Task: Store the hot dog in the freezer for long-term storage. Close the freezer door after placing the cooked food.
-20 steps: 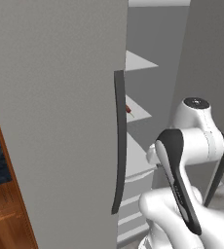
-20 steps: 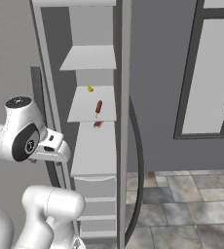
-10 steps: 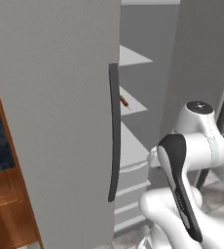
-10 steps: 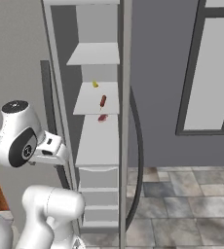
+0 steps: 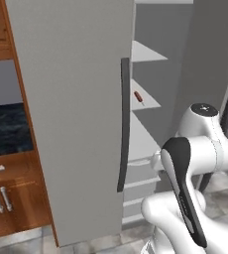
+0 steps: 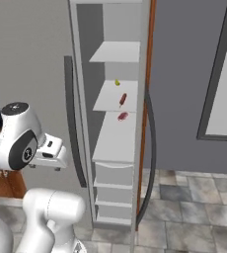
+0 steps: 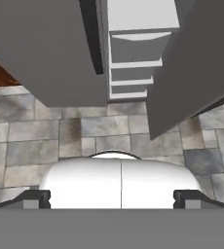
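The hot dog (image 6: 122,99) is seen lying on a white shelf (image 6: 113,96) at upper centre, inside the freezer (image 6: 116,143), whose door (image 6: 184,94) is left ajar, while the hand's (image 7: 112,199) fingertips are spread wide and nothing is held.

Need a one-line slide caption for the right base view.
Hot dog lies on a white freezer shelf, freezer door ajar, robot arm folded low at left.
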Available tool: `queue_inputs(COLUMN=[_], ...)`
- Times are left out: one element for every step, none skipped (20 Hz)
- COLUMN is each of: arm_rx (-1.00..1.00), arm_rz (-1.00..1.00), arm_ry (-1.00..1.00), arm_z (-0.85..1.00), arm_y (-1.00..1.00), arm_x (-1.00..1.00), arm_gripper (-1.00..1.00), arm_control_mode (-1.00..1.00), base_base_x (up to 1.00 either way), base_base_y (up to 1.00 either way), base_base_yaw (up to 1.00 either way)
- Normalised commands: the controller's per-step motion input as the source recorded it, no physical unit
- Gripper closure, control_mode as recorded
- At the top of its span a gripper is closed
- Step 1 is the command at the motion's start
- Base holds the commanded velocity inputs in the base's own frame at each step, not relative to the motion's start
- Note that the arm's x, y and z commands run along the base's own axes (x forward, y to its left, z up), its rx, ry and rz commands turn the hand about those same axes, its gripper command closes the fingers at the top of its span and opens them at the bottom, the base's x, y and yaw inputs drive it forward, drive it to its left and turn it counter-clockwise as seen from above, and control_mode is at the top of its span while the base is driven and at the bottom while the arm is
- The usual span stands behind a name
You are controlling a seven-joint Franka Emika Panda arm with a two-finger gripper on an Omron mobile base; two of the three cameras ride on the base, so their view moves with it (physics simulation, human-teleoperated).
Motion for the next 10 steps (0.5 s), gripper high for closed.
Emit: queue_inputs(arm_rx=[0.00, 0.00, 0.00, 0.00, 0.00, 0.00, 0.00, 0.00, 0.00, 0.00], arm_rz=[0.00, 0.00, 0.00, 0.00, 0.00, 0.00, 0.00, 0.00, 0.00, 0.00], arm_ry=[0.00, 0.00, 0.00, 0.00, 0.00, 0.00, 0.00, 0.00, 0.00, 0.00], arm_z=[0.00, 0.00, 0.00, 0.00, 0.00, 0.00, 0.00, 0.00, 0.00, 0.00], arm_y=[0.00, 0.00, 0.00, 0.00, 0.00, 0.00, 0.00, 0.00, 0.00, 0.00], arm_x=[0.00, 0.00, 0.00, 0.00, 0.00, 0.00, 0.00, 0.00, 0.00, 0.00], arm_gripper=[-1.00, -1.00, -1.00, -1.00, -1.00, -1.00, -1.00, -1.00, -1.00, -1.00], arm_control_mode=[1.00, 1.00, 1.00, 1.00, 1.00, 1.00, 1.00, 1.00, 1.00, 1.00], base_base_x=[-0.19, -0.24, -0.31, -0.41, -0.27, -0.23, -0.25, -0.32, -0.46, -0.54], base_base_y=[0.00, 0.00, 0.00, 0.00, 0.00, 0.00, 0.00, 0.00, 0.00, 0.00], base_base_yaw=[0.24, 0.23, 0.21, 0.17, 0.08, 0.07, 0.04, 0.03, 0.01, 0.00])
